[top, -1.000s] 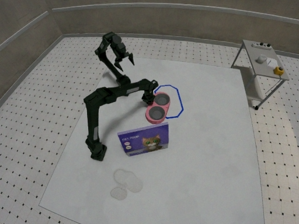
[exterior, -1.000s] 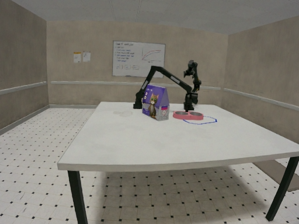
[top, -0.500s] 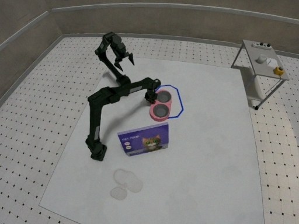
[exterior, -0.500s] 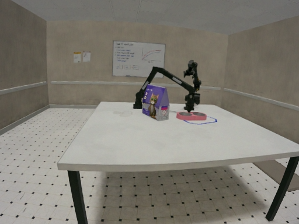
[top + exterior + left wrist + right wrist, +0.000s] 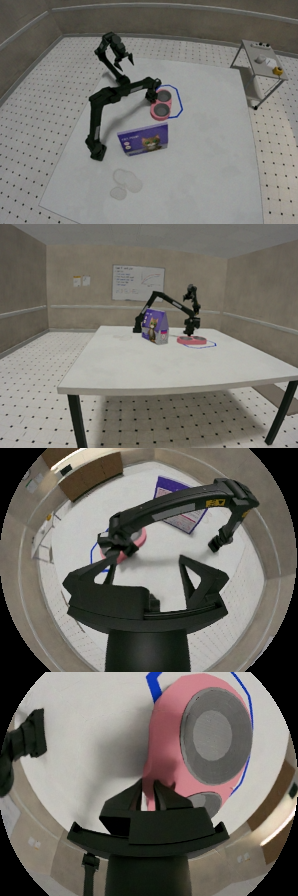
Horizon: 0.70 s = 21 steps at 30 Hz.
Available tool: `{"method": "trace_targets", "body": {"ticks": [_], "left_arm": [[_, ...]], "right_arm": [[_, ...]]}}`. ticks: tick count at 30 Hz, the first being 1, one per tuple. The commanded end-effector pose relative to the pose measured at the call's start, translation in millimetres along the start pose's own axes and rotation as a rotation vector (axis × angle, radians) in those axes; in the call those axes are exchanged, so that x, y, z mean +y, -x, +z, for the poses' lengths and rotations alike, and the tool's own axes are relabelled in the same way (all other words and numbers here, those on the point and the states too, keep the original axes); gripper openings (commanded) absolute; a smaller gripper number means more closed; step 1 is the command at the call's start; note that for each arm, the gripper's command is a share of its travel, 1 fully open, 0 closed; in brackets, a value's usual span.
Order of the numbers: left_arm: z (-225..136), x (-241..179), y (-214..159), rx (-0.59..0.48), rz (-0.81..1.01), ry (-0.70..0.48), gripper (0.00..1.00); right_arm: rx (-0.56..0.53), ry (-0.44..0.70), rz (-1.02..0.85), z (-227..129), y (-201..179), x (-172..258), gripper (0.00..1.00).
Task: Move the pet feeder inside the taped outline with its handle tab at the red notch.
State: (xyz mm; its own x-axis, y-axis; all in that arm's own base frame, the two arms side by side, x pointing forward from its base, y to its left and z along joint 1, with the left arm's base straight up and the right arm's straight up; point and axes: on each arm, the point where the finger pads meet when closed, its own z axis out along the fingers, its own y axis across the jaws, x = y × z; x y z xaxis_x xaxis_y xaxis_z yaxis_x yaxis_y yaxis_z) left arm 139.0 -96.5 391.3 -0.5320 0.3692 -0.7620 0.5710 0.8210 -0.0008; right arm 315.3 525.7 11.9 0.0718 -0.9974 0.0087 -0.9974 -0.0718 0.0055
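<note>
Right gripper (image 5: pixel 152 101) (image 5: pixel 189 335) (image 5: pixel 129 549) (image 5: pixel 149 783) down at the feeder's waist, fingers nearly together; can't tell if clamped on the tab or just pressing. Pink two-well pet feeder (image 5: pixel 158 118) (image 5: pixel 192 342) (image 5: pixel 143 540) (image 5: pixel 167 747) partly over the blue taped outline (image 5: pixel 181 102) (image 5: pixel 199 347) (image 5: pixel 91 555) (image 5: pixel 250 707), partly outside. Round grey steel bowls (image 5: pixel 161 109) (image 5: pixel 199 338) (image 5: pixel 134 537) (image 5: pixel 212 734) seated, look level. Main risk: off-centre push, causing yaw and tab missing the notch (not visible). Also possible: overshoot across the far tape from pushing too long, or bowls unseated by fingers riding up. Left gripper (image 5: pixel 127 67) (image 5: pixel 184 298) (image 5: pixel 148 556) raised, wide apart. Purple cardboard cat-food package (image 5: pixel 145 140) (image 5: pixel 154 326) (image 5: pixel 187 518) near; could get clipped on a wide retreat.

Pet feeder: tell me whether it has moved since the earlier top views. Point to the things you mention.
Yes; the pet feeder (image 5: pixel 160 117) (image 5: pixel 192 341) (image 5: pixel 167 747) has shifted toward and further into the blue taped outline (image 5: pixel 181 102) (image 5: pixel 201 347) (image 5: pixel 250 709).
</note>
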Motion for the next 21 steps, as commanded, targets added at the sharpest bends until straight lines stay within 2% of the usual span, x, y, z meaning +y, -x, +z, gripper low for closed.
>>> {"method": "trace_targets", "body": {"ticks": [1,7,21], "left_arm": [[-7,-1,8,-0.023,0.006,-0.005,1.00],[-7,-1,8,-0.023,0.006,-0.005,1.00],[-7,-1,8,-0.023,0.006,-0.005,1.00]], "right_arm": [[-0.024,-0.023,-0.076,-10,15,-24,0.10],[-0.024,-0.025,-0.171,-10,27,-41,0.10],[-0.024,-0.026,-0.187,-10,31,-47,0.10]]}}
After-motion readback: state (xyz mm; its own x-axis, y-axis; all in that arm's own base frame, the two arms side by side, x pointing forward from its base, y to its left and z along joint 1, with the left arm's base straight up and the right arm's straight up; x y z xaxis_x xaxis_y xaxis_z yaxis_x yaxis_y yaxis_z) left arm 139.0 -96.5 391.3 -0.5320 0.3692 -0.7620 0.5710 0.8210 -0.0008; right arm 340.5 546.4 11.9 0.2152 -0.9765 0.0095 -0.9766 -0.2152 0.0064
